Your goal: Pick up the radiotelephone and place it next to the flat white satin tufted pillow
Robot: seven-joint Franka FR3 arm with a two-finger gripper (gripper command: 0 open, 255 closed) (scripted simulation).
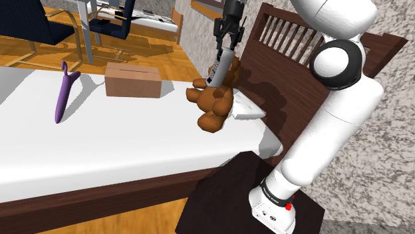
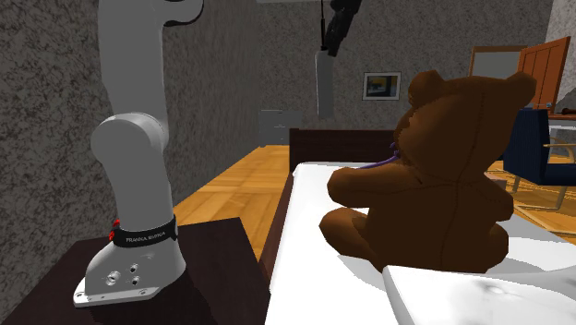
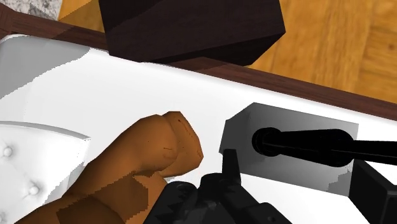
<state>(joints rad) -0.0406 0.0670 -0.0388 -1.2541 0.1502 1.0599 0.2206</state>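
Observation:
My gripper (image 1: pixel 225 48) is shut on a grey radiotelephone (image 1: pixel 221 70), which hangs upright in the air off to the side of a brown teddy bear (image 1: pixel 213 101). The flat white tufted pillow (image 1: pixel 243 110) lies on the bed right behind the bear, by the headboard. In the second exterior view the gripper (image 2: pixel 328 48) holds the phone (image 2: pixel 323 88) high over the bed's edge, to the left of the bear (image 2: pixel 434 175) and the pillow (image 2: pixel 480 295). Seen from the wrist, the phone's grey body (image 3: pixel 242 137) with its black antenna sits between the fingers, beside the bear's leg (image 3: pixel 149 156) and the pillow (image 3: pixel 32 165).
A cardboard box (image 1: pixel 133 80) and a purple object (image 1: pixel 65 93) lie farther along the white bed (image 1: pixel 100 153). The dark wooden headboard (image 1: pixel 282 36) rises close behind the gripper. My dark stand (image 1: pixel 223 193) is beside the bed. Chairs (image 1: pixel 40 26) stand on the wooden floor beyond.

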